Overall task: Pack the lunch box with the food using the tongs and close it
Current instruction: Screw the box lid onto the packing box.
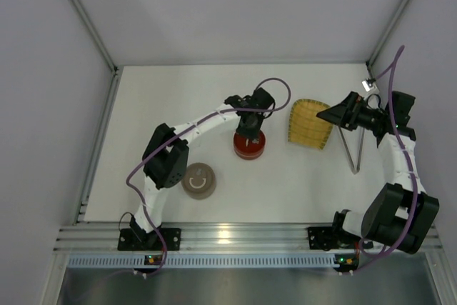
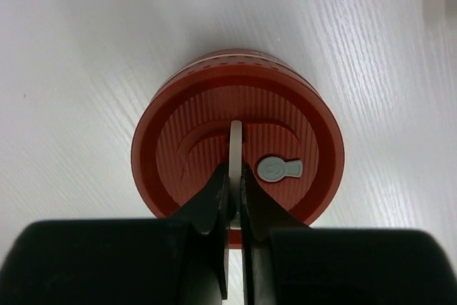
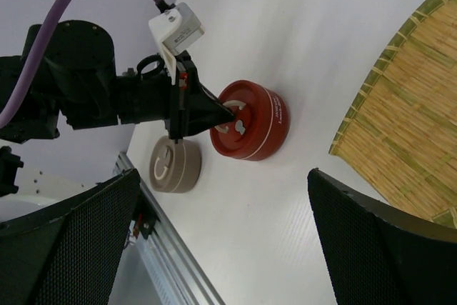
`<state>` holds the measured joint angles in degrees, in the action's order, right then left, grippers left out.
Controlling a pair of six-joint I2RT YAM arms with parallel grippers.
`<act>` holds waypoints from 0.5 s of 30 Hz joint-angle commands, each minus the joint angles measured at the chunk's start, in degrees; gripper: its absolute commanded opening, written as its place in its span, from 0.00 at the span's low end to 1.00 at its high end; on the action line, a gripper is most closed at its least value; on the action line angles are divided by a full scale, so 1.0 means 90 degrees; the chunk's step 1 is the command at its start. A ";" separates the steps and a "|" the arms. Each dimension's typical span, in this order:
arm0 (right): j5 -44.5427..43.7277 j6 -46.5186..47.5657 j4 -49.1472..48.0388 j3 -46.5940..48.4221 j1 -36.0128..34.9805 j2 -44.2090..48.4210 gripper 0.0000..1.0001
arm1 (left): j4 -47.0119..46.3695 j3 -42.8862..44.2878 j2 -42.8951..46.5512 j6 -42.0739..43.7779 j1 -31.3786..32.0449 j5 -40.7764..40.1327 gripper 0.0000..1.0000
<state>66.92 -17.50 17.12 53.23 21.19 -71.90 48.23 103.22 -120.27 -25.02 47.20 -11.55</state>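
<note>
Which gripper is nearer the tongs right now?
Right. The right gripper hangs open by the tongs' spread ends; the left gripper is across the table, shut on the red tin's handle.

Ribbed matt plastic lid (image 2: 187, 128), woven straw mat (image 1: 310, 123).

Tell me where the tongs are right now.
In the top view, the tongs lie at the right, just right of the mat, their upper ends beneath the right pincer.
</note>
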 commanded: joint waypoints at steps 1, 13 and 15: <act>0.0104 0.0557 0.0401 0.0159 0.0097 0.0079 0.99 | 0.0227 0.0045 -0.0406 0.1497 0.0010 0.1037 0.00; 0.0387 0.1485 0.1241 0.0491 0.0097 -0.0039 0.99 | -0.0320 -0.2736 0.1155 0.7306 -0.0049 0.3245 0.00; 0.0416 0.1543 0.1290 0.0530 0.0097 -0.0077 0.99 | 0.0223 -0.3233 0.1534 0.8727 -0.0049 0.3586 0.00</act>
<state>68.40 -7.73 26.13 54.68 21.19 -71.92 37.74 81.84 -106.63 30.41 46.46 13.15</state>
